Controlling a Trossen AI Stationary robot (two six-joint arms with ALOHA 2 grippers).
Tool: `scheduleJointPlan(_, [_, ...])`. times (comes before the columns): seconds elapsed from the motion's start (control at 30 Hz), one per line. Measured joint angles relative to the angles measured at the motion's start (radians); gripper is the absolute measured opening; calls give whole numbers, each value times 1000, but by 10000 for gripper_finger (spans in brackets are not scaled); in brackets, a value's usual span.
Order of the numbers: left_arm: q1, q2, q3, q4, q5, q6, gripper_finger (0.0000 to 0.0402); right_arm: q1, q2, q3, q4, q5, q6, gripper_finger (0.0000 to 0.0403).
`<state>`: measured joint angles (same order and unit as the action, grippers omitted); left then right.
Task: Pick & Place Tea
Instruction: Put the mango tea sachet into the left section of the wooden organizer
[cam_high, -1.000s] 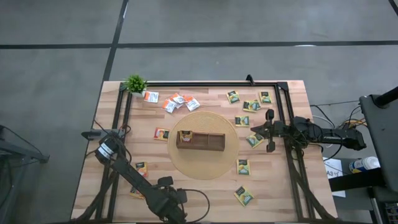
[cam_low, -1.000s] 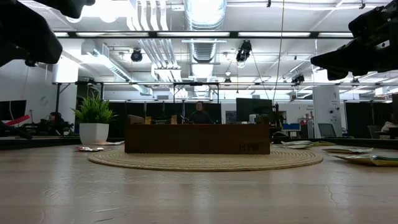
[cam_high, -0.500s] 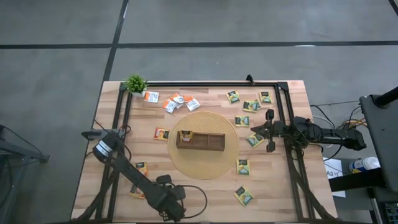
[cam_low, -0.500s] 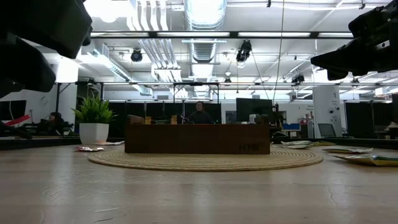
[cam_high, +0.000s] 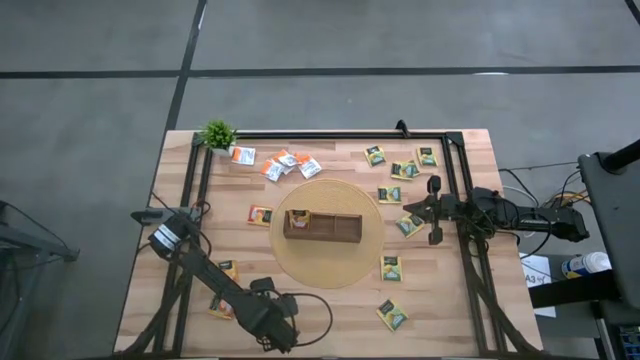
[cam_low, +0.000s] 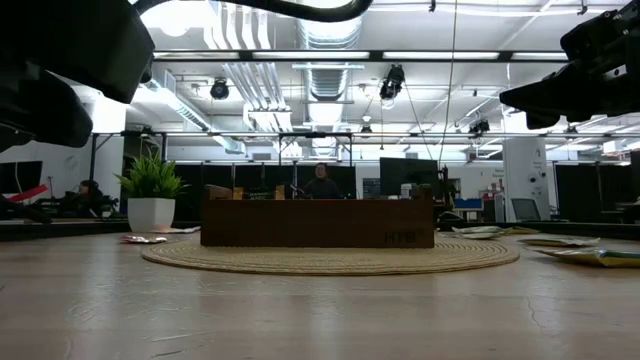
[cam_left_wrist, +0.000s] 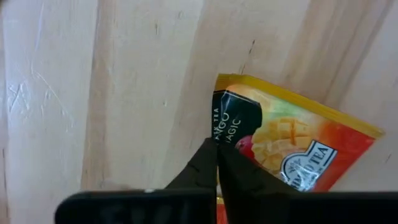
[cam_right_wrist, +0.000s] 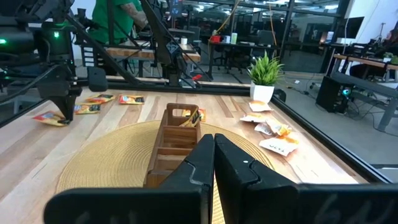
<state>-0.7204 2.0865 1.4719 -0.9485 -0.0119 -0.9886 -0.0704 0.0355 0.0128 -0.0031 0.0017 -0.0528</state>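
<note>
the left gripper (cam_left_wrist: 216, 163) is down at the near left corner of the table with its two fingers pinched together on the edge of a yellow-orange mango tea sachet (cam_left_wrist: 292, 146); from the left wrist view the tips meet right at the sachet's dark printed side, so i'd say it is grasping that sachet, though how firmly the paper is caught i can't tell. that puts the job at the pick: one packet clamped, not yet lifted. the next move, i'd guess, is to raise it straight off the wood without letting the thin paper slip, then carry it toward the middle and let it go into the wooden tray (cam_high: 322, 226) sitting on the round woven mat (cam_high: 326, 262). one sachet already stands in the tray's left compartment. the sachet itself is flat, square, glossy, orange and yellow with fruit printed on it, lying flat on the boards. plenty more tea lies about: a white-and-orange cluster (cam_high: 283, 163) near the small potted plant (cam_high: 216, 134) at the far left, dark green ones (cam_high: 404, 169) to the far right. the right gripper (cam_high: 436, 211) waits clenched and empty, off to the right of the mat.
</note>
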Motion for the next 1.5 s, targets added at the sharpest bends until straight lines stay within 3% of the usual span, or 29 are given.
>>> scheduleJointPlan(0.27, [4,-32,-2,-23,-56,59,0,0,0,0,0,0,0,9])
scheduleJointPlan(0.6, [25,-75,77,-332,-425,72,0,0,0,0,0,0,0,9])
scheduleJointPlan(1.17, [214,-79,140,-415,-939,297,0,0,0,0,0,0,0,9])
scheduleJointPlan(1.5, [285,-79,111,-419,-1039,398,0,0,0,0,0,0,0,9])
